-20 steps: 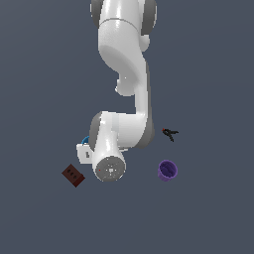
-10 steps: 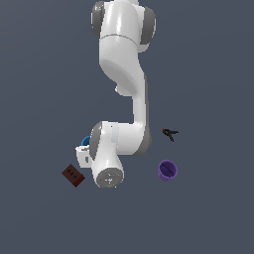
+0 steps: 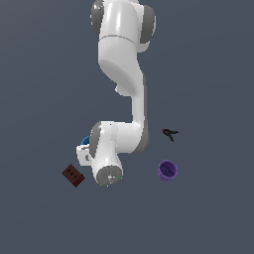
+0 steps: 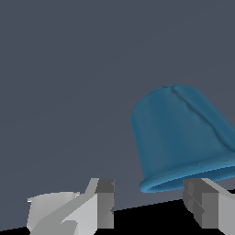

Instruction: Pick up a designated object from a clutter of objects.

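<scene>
One arm folded low | end effector [image 4: 149, 206] spread apart | blue cup [image 4: 183, 137] seemingly just beyond fingertips

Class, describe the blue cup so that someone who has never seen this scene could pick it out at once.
Start at the big white robot arm and follow it down to its low end. The blue cup sits there, mostly hidden behind the arm in the exterior view, close to the fingers in the wrist view. It is bright blue, unlike the purple cup, the dark red-brown block and the tiny black clamp.
</scene>
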You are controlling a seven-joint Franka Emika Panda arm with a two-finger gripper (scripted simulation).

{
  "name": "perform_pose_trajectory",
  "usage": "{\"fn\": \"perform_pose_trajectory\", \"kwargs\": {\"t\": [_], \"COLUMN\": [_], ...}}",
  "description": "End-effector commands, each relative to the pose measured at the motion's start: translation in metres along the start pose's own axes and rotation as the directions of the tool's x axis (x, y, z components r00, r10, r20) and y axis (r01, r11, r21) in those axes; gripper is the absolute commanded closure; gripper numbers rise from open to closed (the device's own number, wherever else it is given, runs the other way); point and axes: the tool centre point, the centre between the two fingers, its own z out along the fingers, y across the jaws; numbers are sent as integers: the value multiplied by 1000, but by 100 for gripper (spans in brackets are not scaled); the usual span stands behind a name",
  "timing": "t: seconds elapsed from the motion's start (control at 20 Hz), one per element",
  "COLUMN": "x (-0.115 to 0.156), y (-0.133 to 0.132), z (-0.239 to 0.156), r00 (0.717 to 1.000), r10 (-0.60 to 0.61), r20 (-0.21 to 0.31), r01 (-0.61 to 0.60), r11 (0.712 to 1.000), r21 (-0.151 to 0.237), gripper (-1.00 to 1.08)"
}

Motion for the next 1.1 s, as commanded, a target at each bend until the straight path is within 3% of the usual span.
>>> {"fn": "perform_pose_trajectory", "kwargs": {"t": [0.0, 0.35, 0.4, 1.05], "x": [0, 0, 0, -2], "y": [0, 1, 1, -1], "z": [8, 19, 19, 17], "r00": [1000, 1000, 1000, 1000], "r10": [0, 0, 0, 1], "r20": [1, 2, 2, 3], "r01": [0, 0, 0, -1], "r11": [1000, 1000, 1000, 1000], "r21": [0, -1, -1, 0], "gripper": [-20, -20, 108, 108]}}
